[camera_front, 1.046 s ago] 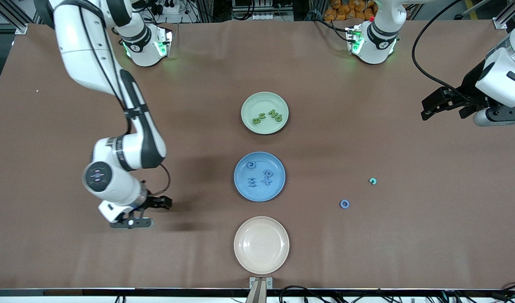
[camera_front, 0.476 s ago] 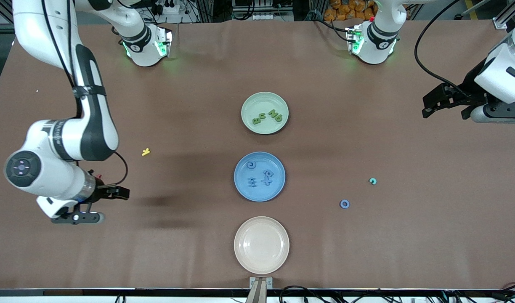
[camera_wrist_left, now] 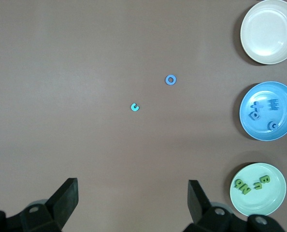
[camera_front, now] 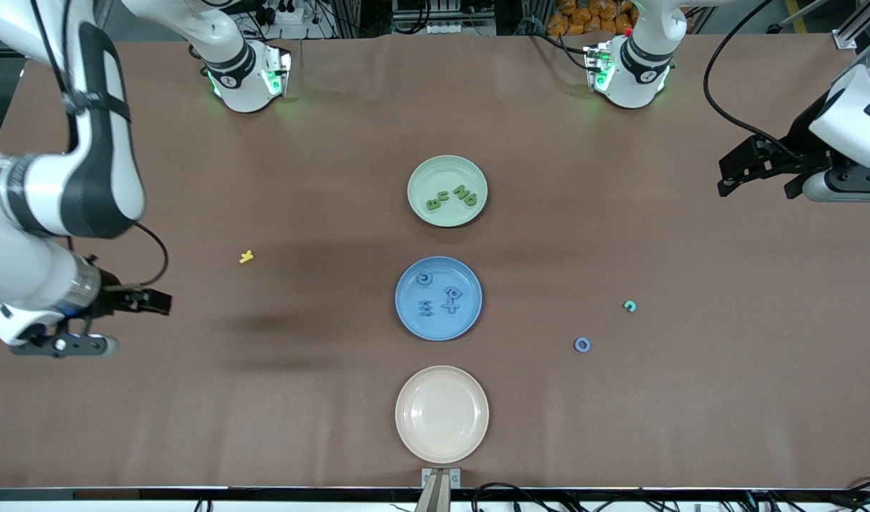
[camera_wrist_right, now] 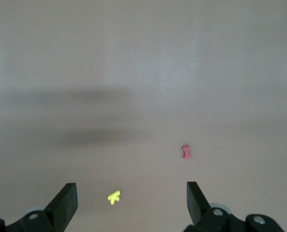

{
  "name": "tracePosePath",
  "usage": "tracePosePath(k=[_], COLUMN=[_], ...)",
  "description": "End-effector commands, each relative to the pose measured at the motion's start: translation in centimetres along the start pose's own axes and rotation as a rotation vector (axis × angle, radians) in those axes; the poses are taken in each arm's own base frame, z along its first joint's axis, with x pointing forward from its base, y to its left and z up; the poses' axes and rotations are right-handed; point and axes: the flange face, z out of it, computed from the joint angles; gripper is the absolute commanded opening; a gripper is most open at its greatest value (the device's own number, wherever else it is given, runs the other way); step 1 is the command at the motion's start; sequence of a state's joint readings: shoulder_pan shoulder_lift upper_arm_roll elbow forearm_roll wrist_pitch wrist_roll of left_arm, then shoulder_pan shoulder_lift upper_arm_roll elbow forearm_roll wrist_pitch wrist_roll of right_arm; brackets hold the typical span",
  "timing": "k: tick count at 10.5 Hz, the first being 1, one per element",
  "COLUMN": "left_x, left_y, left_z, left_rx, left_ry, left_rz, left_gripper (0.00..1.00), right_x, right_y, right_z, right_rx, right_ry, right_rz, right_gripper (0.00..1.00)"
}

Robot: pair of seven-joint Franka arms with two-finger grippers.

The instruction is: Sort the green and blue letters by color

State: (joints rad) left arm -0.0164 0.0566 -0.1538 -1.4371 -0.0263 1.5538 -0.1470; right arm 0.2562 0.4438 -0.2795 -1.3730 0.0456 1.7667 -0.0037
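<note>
Both pincers hang wide open and empty: the left pincer [camera_front: 726, 174] over the desk's [camera_front: 620, 427] left-arm end, the right pincer [camera_front: 158, 302] over its right-arm end. Small flat olive-green letters [camera_front: 449, 197] lie in the pale green plate [camera_front: 424, 171]. Medium blue letters [camera_front: 441, 299] lie in the blue plate [camera_front: 414, 323], a blue ring piece [camera_front: 582, 345] loose nearby.

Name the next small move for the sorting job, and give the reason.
Probably bring the open left pincer over the blue ring lying on the bare table. It sits off the blue plate, toward the left arm's end. The right pincer hangs open over the table at the right arm's end.
</note>
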Motion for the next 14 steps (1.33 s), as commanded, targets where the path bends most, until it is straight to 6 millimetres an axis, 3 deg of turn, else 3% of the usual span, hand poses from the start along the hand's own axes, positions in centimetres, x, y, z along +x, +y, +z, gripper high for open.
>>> tracePosePath(k=[1, 3, 6, 8, 10, 14], left_x=[-0.4, -0.4, -0.3, -0.1, 0.0, -0.2], left_y=[0.3, 0.5, 0.4, -0.1, 0.0, 0.9], left_z=[-0.6, -0.6, -0.8, -0.8, -0.9, -1.0], left_rx=[0.009, 0.014, 0.018, 0.08, 0.076, 0.058], left_ry=[-0.001, 0.004, 0.016, 0.032, 0.041, 0.04], left_rz=[0.023, 0.031, 0.032, 0.034, 0.034, 0.039], left_gripper=[1.0, 1.0, 1.0, 1.0, 1.0, 1.0], right_x=[-4.5, -7.5, -11.1, -12.4, -13.4, -12.9], right_y=[2.9, 6.3, 9.4, 9.9, 8.8, 9.3], right_z=[-7.0, -11.1, -14.8, -16.2, -17.8, -17.8], right_rx=[0.0, 0.025, 0.052, 0.038, 0.021, 0.003], right_ry=[-0.01, -0.012, -0.026, -0.035, -0.009, 0.002], right_rz=[0.011, 0.061, 0.102, 0.131, 0.115, 0.123], right_gripper=[1.0, 1.0, 1.0, 1.0, 1.0, 1.0])
